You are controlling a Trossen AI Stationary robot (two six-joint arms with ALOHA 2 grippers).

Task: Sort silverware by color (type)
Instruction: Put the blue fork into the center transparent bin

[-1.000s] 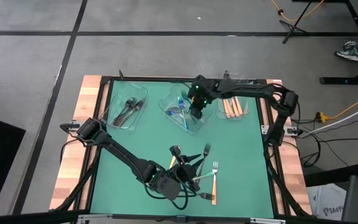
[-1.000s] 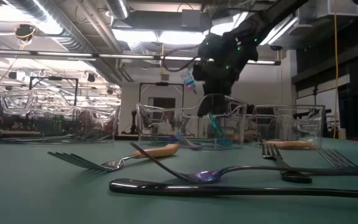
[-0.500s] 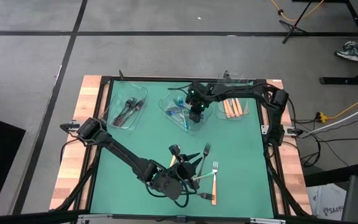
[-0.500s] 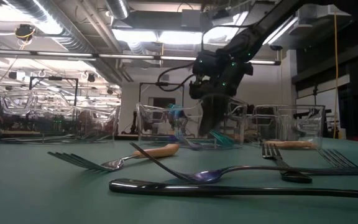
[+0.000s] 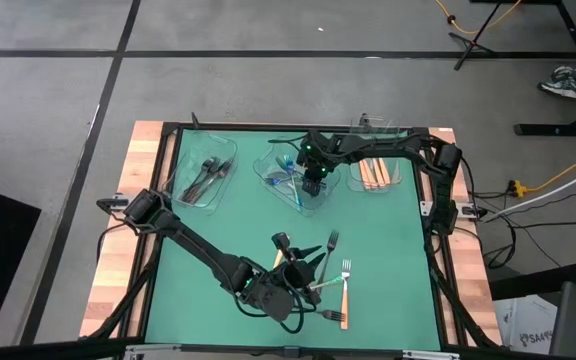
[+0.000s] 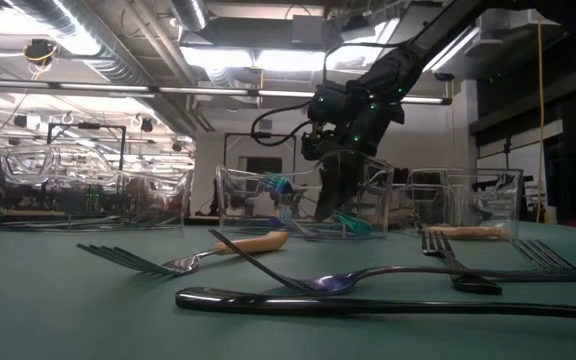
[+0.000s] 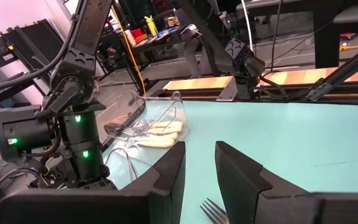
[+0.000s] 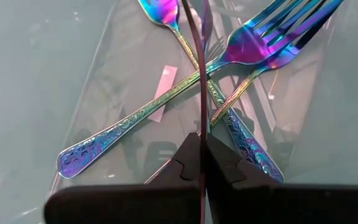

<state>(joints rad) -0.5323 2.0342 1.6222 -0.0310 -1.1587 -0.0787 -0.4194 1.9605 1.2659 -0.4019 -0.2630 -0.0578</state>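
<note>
Broadly the same green table as one second ago, with the left arm unmoved along the near left side. Left gripper well above the loose silverware at the near middle, fingers parted, nothing between them, only fork tines below.

Right arm changed: reaching in from the far right, now lower and slightly more to the left than one second ago, hardly different from half a second ago. Right gripper down inside the middle tray, clenched on a thin iridescent piece, seen only edge-on, so not possible to tell fork from spoon.

Three clear trays in a row at the far edge. Left tray with dark forks, about three, overlapping and hard to count. Right tray with orange-handled pieces, about three, heads not clear. On the middle tray's floor, at least three iridescent utensils lying crossed: one plainly an iridescent fork, another with its head cut off.

Among the loose pieces, in the low view, three in front: one orange-handled fork, one purple-blue piece, one long black piece. Behind, at least one more dark fork. Rest of the pile partly hidden under the left gripper from above.
</note>
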